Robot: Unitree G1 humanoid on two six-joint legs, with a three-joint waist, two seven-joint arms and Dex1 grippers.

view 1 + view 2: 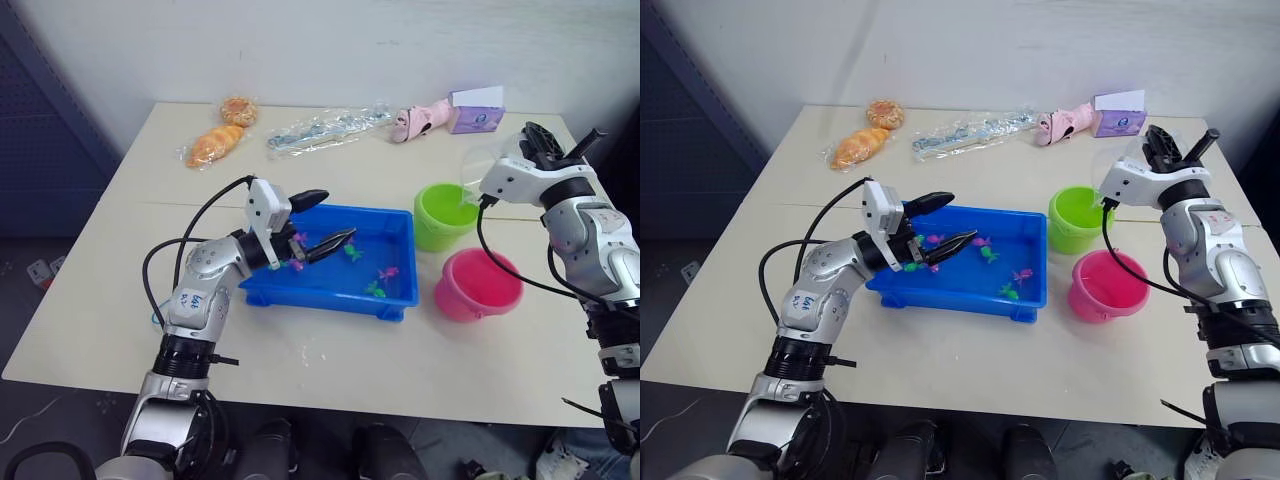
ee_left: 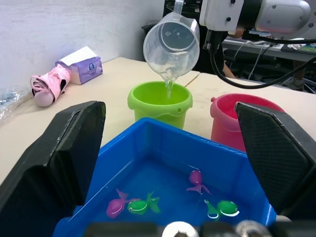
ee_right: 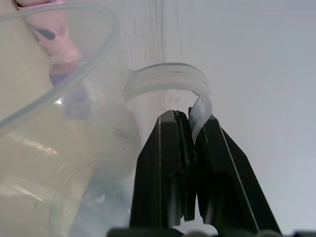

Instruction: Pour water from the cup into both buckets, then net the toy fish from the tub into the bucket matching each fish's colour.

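My right gripper (image 3: 190,118) is shut on the handle of the clear cup (image 2: 171,42). The cup is tilted over the lime green bucket (image 1: 443,215), and a thin stream of water falls from its lip into that bucket. The pink bucket (image 1: 478,285) stands just in front of the green one, to the right of the blue tub (image 1: 320,297). Small pink and green toy fish (image 2: 138,205) lie in the tub's water. My left gripper (image 1: 336,217) hangs open over the tub's left part, with nothing between its fingers.
Along the table's back edge lie two bagged breads (image 1: 218,145), a clear plastic packet (image 1: 325,128), a pink item (image 1: 420,120) and a purple tissue box (image 1: 477,112). Bare tabletop lies in front of the tub and to its left.
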